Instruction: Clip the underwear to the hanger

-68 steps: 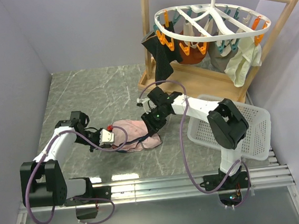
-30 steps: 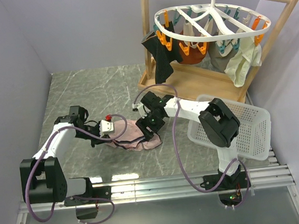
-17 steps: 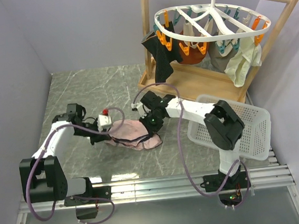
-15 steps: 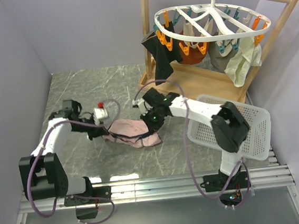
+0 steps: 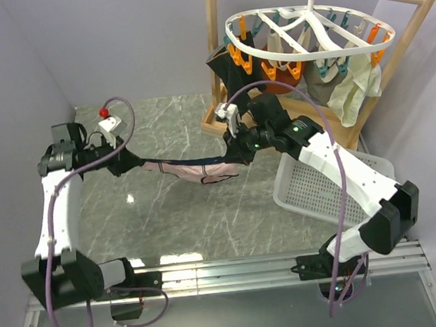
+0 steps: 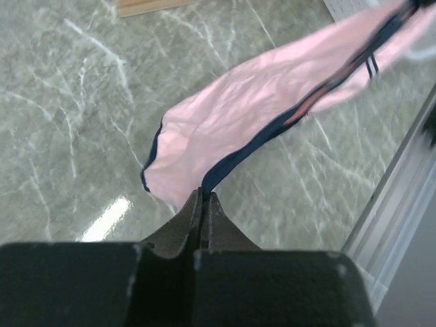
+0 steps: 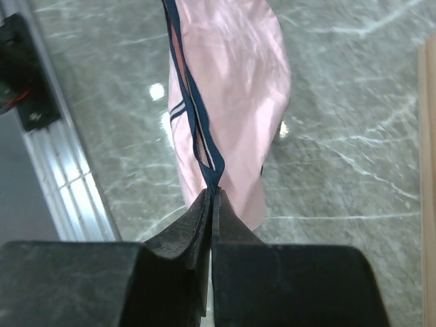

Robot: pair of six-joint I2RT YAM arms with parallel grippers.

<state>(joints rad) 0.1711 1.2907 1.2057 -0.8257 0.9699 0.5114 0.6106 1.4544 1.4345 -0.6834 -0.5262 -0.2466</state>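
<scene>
The pale pink underwear with navy edging hangs stretched in the air between both arms, above the marble floor. My left gripper is shut on its left end, and the left wrist view shows the navy edge of the underwear pinched at the left gripper. My right gripper is shut on the right end; the right wrist view has the underwear running away from the right gripper, which nips the navy band. The white oval hanger with orange and teal pegs hangs from the wooden rack, above and right of the right gripper.
A black garment, an orange one and cream garments hang from the hanger's pegs. The wooden rack frame stands at the back right. A white mesh basket lies under the right arm. Metal rails run along the near edge.
The right gripper has shut on the underwear's right end. Both arms have risen and drawn apart, lifting the underwear off the floor and stretching it out between them.
</scene>
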